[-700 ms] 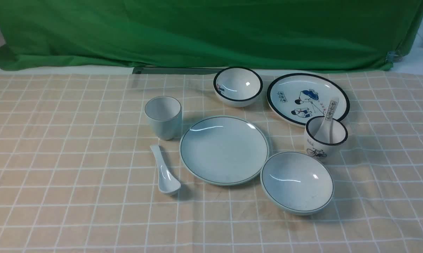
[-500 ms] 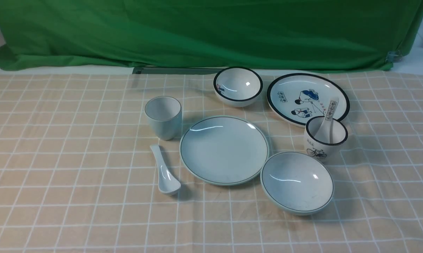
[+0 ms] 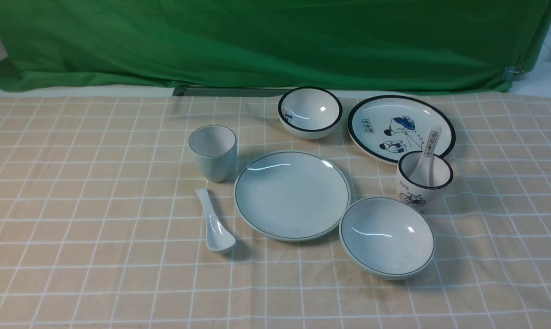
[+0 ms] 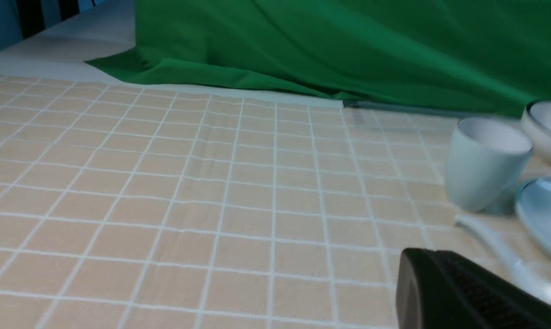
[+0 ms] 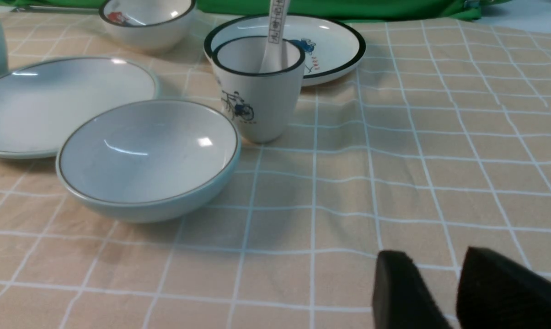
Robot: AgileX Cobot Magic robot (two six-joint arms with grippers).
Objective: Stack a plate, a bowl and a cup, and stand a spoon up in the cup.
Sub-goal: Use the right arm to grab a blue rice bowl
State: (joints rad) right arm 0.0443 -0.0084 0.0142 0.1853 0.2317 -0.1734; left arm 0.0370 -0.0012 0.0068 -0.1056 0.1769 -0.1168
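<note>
Glossy glazed plate (image 3: pixel 291 195), bowl (image 3: pixel 387 236); matt woven tablecloth (image 3: pixel 97 228); green fabric backdrop (image 3: pixel 257 41).

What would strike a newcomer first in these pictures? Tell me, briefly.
The bright green cloth across the back. Then, mid-table on the checked tablecloth, a pale blue-grey set: plate in the centre, cup and spoon to its left, bowl at its near right. Behind on the right, a black-rimmed cartoon plate.

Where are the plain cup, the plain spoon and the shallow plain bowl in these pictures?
the plain cup (image 3: pixel 212 157), front view, on its outer wall.
the plain spoon (image 3: pixel 212 223), front view, where the handle meets the scoop.
the shallow plain bowl (image 3: pixel 387 237), front view, on its bare inside.
</note>
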